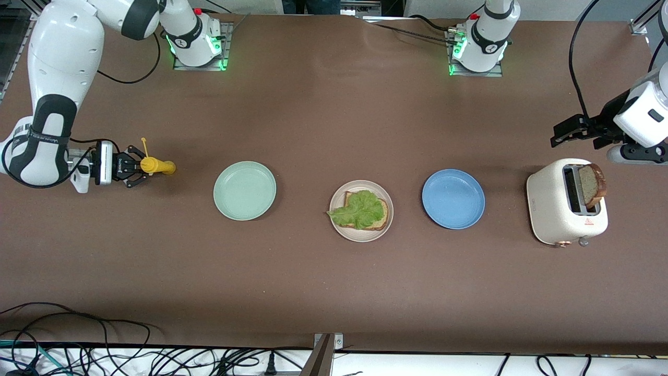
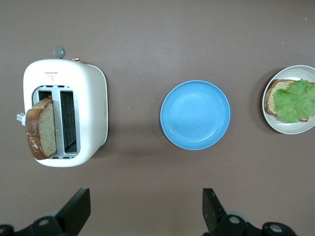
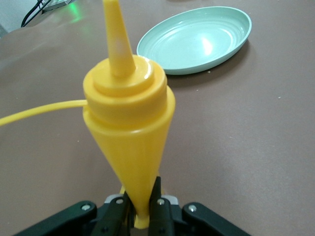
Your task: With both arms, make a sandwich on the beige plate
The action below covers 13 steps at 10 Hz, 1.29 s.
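Gripping yellow bottle (image 3: pixel 129 142), right hand (image 3: pixel 140 209); left hand (image 2: pixel 146 211) open

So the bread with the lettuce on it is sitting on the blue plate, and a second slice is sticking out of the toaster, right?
Not quite. The bread with the lettuce lies on the beige plate, as the front view shows; the blue plate beside it holds nothing. A second slice does stick out of the toaster.

The right gripper (image 1: pixel 140 168) sat low at its own end of the table, fingers (image 3: pixel 158 209) pinched tight, forearm slanting down. The left gripper (image 1: pixel 561 134) hovered at its end, jaws spread wide.
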Each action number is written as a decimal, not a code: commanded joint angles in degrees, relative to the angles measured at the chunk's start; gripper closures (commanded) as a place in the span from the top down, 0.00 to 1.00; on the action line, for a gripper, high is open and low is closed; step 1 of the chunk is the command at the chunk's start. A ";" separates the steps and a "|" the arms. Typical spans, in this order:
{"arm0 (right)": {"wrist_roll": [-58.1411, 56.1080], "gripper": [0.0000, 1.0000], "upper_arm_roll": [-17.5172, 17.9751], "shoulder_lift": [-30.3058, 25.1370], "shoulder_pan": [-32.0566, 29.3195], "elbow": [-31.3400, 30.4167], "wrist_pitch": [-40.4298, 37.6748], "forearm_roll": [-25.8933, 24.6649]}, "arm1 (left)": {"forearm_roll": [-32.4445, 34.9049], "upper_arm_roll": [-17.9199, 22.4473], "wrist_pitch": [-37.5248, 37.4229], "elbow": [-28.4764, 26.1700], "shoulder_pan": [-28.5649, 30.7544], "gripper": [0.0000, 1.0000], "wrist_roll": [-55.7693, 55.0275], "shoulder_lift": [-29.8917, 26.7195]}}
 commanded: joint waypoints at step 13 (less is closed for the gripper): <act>21.09 0.96 -3.06 -0.77 -4.78 13.01 -0.50 -8.35 | 11.92 -0.13 23.01 -12.48 15.67 0.67 14.20 12.18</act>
